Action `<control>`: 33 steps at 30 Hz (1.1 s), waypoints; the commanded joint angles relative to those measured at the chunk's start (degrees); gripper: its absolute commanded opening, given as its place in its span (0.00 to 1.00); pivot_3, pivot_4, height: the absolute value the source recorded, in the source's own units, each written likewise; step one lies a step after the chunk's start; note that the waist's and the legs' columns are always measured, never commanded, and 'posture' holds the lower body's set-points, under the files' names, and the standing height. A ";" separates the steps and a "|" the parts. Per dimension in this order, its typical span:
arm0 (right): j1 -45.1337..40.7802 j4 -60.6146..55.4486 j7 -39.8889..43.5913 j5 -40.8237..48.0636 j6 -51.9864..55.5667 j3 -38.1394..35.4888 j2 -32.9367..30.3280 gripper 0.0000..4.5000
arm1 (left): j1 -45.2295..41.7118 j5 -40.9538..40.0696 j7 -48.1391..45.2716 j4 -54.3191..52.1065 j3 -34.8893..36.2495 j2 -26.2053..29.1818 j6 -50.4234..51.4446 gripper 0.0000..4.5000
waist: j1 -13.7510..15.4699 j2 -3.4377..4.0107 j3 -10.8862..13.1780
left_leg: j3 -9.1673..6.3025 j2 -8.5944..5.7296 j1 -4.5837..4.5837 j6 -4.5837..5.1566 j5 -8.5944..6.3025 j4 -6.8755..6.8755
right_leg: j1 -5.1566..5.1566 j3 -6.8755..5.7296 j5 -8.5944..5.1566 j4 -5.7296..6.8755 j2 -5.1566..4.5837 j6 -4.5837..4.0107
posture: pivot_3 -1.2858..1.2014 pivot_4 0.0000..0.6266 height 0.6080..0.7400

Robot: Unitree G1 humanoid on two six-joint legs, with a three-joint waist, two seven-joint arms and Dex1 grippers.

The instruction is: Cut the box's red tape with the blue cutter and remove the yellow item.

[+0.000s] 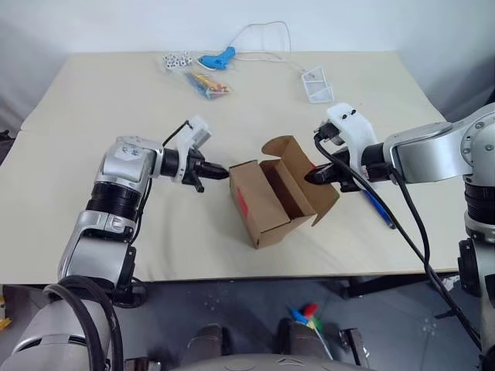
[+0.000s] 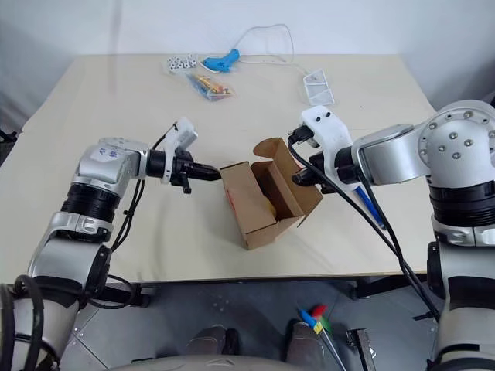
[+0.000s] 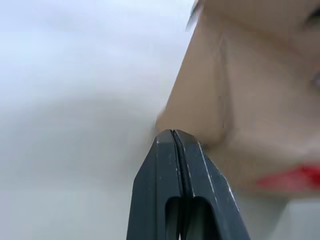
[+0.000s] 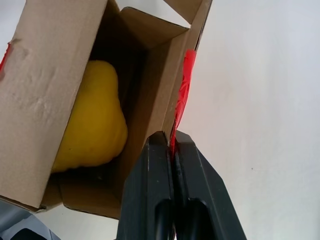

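Open box (image 1: 272, 202) lying diagonally, yellow item (image 4: 95, 125) inside; right claw (image 4: 172, 145) pinching its taped flap; left claw (image 3: 172, 137) closed, empty

Silver-grey arms, black cables, white wrist housings, black-fingered left claw (image 1: 220, 171).

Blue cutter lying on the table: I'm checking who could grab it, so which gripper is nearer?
Right. The right gripper pinches the brown cardboard box's flap beside the thin blue cutter; the left gripper is to the left of the box.
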 commanded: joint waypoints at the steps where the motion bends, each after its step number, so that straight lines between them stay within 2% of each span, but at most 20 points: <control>1: -1.99 -0.71 0.92 -0.71 0.29 -0.45 -1.01 0.00 | -4.29 -7.45 -3.03 -8.97 3.10 -1.16 5.58 0.00 | 0.00 -0.03 0.04 | -0.01 -0.01 -0.01 0.00 0.00 0.00 | 0.00 0.00 0.01 0.00 -0.01 0.01 | 0.52 0.24 1.00; 6: -1.97 -0.78 1.73 -1.76 0.29 -0.26 -1.08 0.00 | -1.32 -9.74 -4.83 -17.64 -0.83 -0.58 9.32 0.00 | -0.14 -0.02 0.04 | 0.06 -0.02 0.14 -0.05 -0.01 -0.22 | 0.00 0.01 0.01 0.00 0.01 0.02 | 0.52 0.24 1.00; 11: -1.84 -0.89 2.37 -2.64 0.29 -0.34 -1.64 0.00 | 3.69 -9.93 -6.79 -24.97 -6.68 2.82 12.05 0.00 | -0.30 0.01 0.06 | 0.13 0.02 0.16 -0.13 0.04 -0.28 | -0.06 0.06 0.01 -0.01 0.07 0.01 | 0.52 0.24 1.00; 15: -1.63 -1.20 2.95 -2.99 0.29 -0.50 -1.81 0.00 | 6.39 -6.65 -5.53 -24.48 -11.33 3.72 8.57 0.00 | -0.03 0.02 0.06 | 0.14 0.02 0.15 -0.13 0.04 -0.28 | -0.07 0.09 0.01 -0.02 0.07 0.01 | 0.52 0.24 1.00; 23: -0.98 -1.79 3.03 -2.19 0.29 -0.57 -2.31 0.00 | 7.80 -2.44 -4.38 -19.43 -15.47 3.64 3.04 0.00 | 0.18 0.02 0.05 | 0.11 0.00 0.22 -0.13 0.04 -0.23 | 0.02 0.07 0.01 0.00 0.05 0.01 | 0.52 0.24 1.00; 30: 5.03 -2.37 1.57 0.08 0.29 -2.45 -9.51 0.00 | 11.66 -2.06 -4.61 -23.58 -16.44 9.45 4.30 0.00 | 0.52 0.04 0.04 | 0.06 0.00 0.27 -0.13 0.04 -0.15 | 0.13 0.07 0.01 0.01 0.03 0.01 | 0.52 0.24 1.00; 33: 6.87 -1.96 0.81 1.69 0.29 -4.15 -10.25 0.00 | 13.06 -2.65 -3.46 -26.06 -15.77 10.77 5.81 0.00 | 0.88 0.16 -0.03 | 0.10 0.01 0.29 -0.13 0.04 -0.06 | 0.15 0.11 0.01 0.03 0.03 0.01 | 0.52 0.24 1.00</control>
